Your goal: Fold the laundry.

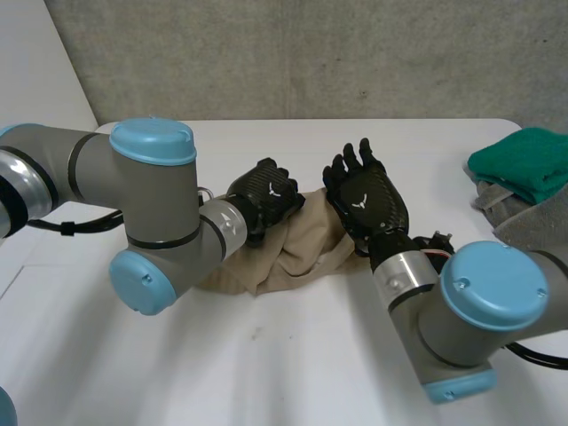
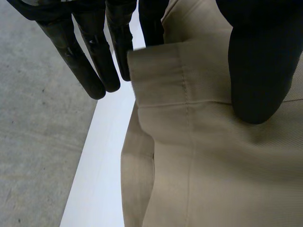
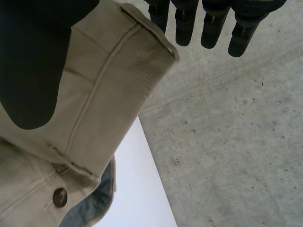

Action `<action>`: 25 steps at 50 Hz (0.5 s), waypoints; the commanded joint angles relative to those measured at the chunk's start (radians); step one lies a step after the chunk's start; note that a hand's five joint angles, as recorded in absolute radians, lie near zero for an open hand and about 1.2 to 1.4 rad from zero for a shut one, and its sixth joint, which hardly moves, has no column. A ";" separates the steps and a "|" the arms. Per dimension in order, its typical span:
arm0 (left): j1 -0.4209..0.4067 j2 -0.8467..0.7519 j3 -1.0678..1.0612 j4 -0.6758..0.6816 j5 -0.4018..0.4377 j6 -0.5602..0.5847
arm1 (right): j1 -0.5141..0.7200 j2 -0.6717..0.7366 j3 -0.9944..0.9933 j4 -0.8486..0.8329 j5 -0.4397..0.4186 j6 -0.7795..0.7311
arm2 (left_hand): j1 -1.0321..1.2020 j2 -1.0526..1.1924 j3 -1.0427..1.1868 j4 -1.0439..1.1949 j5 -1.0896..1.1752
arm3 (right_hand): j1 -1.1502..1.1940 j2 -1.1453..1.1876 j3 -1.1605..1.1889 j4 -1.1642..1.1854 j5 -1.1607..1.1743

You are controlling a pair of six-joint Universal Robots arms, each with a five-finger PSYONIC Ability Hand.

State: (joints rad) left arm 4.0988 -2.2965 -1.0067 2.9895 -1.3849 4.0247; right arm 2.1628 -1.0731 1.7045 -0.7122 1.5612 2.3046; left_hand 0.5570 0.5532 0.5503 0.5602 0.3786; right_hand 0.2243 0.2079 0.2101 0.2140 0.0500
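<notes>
— So, where is the laundry now?

— The beige garment (image 1: 297, 244) lies bunched in the middle of the white table (image 1: 266, 355), between the two hands. Its upper part rises toward both of them.

— What does the left hand do?

— The left hand (image 1: 264, 197) is at the garment's left end. In the left wrist view its thumb (image 2: 258, 71) presses on a stitched hem. The fingers (image 2: 90, 66) are straight, at the hem's edge. The cloth goes up between thumb and fingers, so it is pinched.

— And the right hand?

— The right hand (image 1: 368, 200) is at the garment's right end, and its fingers point away from the robot. In the right wrist view its thumb lies on a folded band of the cloth and the straight fingers are just past the band's corner. It is open and does not pinch the cloth. A round button (image 3: 59, 196) shows on the garment under that band.

— Is anything else on the table?

— A green towel (image 1: 524, 160) lies on a grey cloth (image 1: 524, 217) at the right edge, well apart from the hands.
</notes>
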 commanded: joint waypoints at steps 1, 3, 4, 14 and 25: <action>0.003 0.019 -0.015 0.029 -0.055 -0.062 | 0.015 0.088 -0.101 0.045 0.034 0.048 | 0.018 0.022 0.025 0.015 0.022 | 0.097 0.113 0.111 0.107 0.097; 0.009 0.028 -0.026 0.037 -0.074 -0.072 | 0.018 0.093 -0.112 0.066 0.042 0.065 | -0.052 -0.049 -0.046 -0.056 -0.049 | 0.118 0.134 0.132 0.128 0.117; 0.011 0.031 -0.029 0.039 -0.077 -0.073 | 0.022 0.096 -0.120 0.085 0.046 0.079 | -0.082 -0.078 -0.075 -0.085 -0.078 | 0.118 0.134 0.132 0.128 0.117; 0.040 0.077 -0.087 0.055 -0.066 -0.096 | 0.034 0.078 -0.120 0.125 0.040 0.131 | -0.129 -0.126 -0.123 -0.133 -0.125 | 0.018 0.034 0.032 0.028 0.018; 0.067 0.031 -0.104 0.057 -0.003 -0.095 | 0.034 0.104 -0.143 0.132 0.022 0.107 | 0.330 0.334 0.337 0.327 0.334 | 0.565 0.582 0.579 0.575 0.565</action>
State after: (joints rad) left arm 4.1556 -2.2403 -1.1140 3.0471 -1.4112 3.9304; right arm 2.2016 -0.9922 1.5815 -0.5837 1.5902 2.4332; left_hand 0.5103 0.5038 0.5054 0.5078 0.3364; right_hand 0.3910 0.3873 0.3875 0.3860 0.2150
